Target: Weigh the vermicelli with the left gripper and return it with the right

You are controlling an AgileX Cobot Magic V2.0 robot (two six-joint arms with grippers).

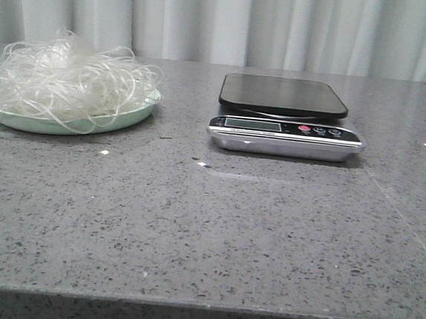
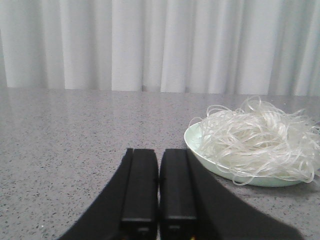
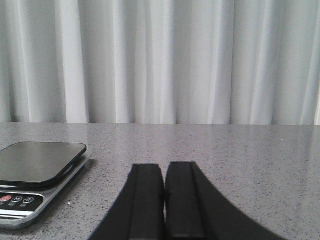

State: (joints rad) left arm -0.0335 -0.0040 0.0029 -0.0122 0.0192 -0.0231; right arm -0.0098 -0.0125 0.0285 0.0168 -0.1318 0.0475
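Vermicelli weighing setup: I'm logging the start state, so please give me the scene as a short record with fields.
vermicelli: loose tangle heaped on the plate, untouched
plate: pale green, on the table's left side
scale: right of the plate, black platform bare
left hand: fingers together, holding nothing, short of the plate
right hand: fingers together, holding nothing, beside the scale
table: grey speckled stone

Low front view, wrist views — level, tabletop-near
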